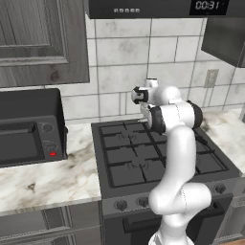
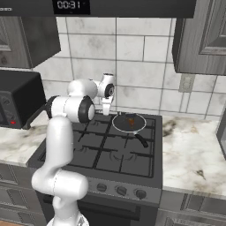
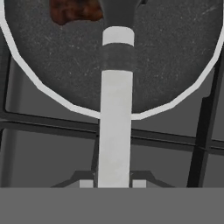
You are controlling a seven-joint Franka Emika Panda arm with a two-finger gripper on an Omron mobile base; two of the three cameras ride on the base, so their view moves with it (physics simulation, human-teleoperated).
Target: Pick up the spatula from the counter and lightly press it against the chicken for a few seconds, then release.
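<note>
Our gripper (image 3: 113,183) pinches the spatula (image 3: 116,109); we should ease its blade lightly onto the chicken (image 3: 74,11) in the pan (image 3: 43,90).

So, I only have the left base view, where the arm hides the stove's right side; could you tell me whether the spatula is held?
Observer: Yes, the hand view shows the jaws shut on the white-handled, dark-bladed spatula.
Operator: Thank you. Where does it point?
Observer: Over a round dark frying pan with a pale rim, on a rear burner of the black gas stove.
Operator: And the chicken?
Observer: The brown chicken piece lies in that pan, right beside the blade; contact I cannot confirm.
</note>
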